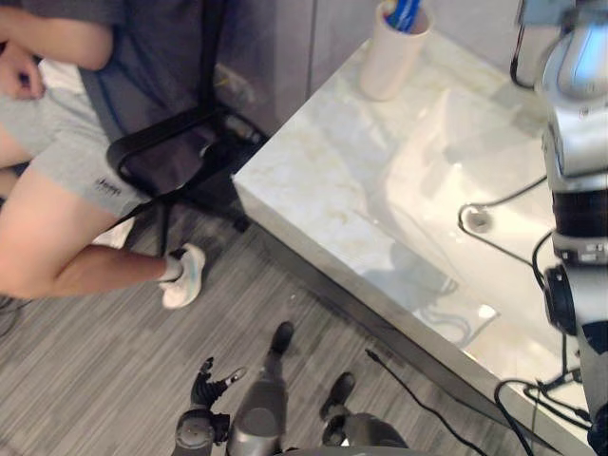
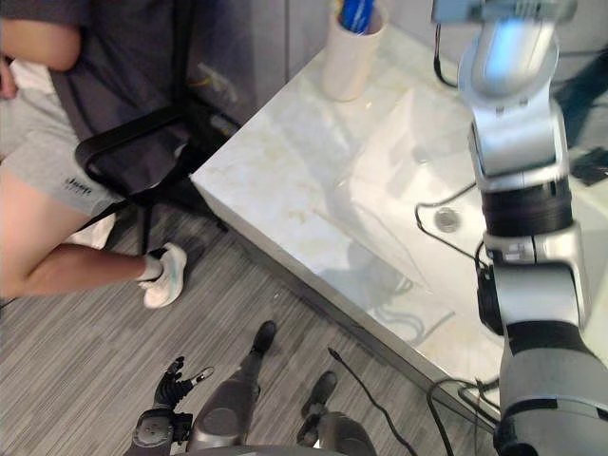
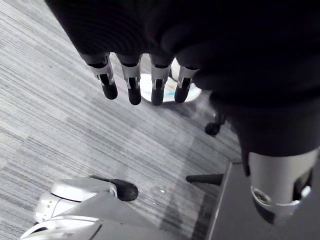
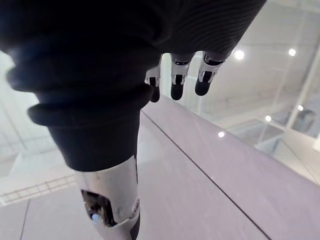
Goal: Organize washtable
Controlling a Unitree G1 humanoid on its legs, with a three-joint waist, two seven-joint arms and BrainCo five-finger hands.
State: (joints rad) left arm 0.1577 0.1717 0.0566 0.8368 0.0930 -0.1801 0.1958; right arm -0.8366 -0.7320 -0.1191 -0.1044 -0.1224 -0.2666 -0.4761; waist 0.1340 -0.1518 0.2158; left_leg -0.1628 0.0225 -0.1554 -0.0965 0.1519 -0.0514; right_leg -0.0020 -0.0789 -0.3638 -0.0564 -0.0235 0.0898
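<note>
The white marble washtable [image 1: 313, 161] with its sunken basin [image 1: 446, 142] runs across the right of the eye views. At its far edge stands a cream cup [image 1: 391, 52] with a blue item [image 1: 404, 13] sticking out of it. My left hand [image 1: 204, 382] hangs low over the floor, well short of the table; in its wrist view the fingers [image 3: 132, 82] are straight and hold nothing. My right arm [image 2: 518, 142] rises above the basin and leaves the view at the top. In the right wrist view my right hand [image 4: 177, 75] points at the ceiling, fingers relaxed and empty.
A person sits on a black chair [image 1: 161, 152] to the left of the table, one white shoe [image 1: 183, 275] on the grey plank floor [image 1: 85, 361]. The drain [image 1: 480, 220] lies around the basin's middle.
</note>
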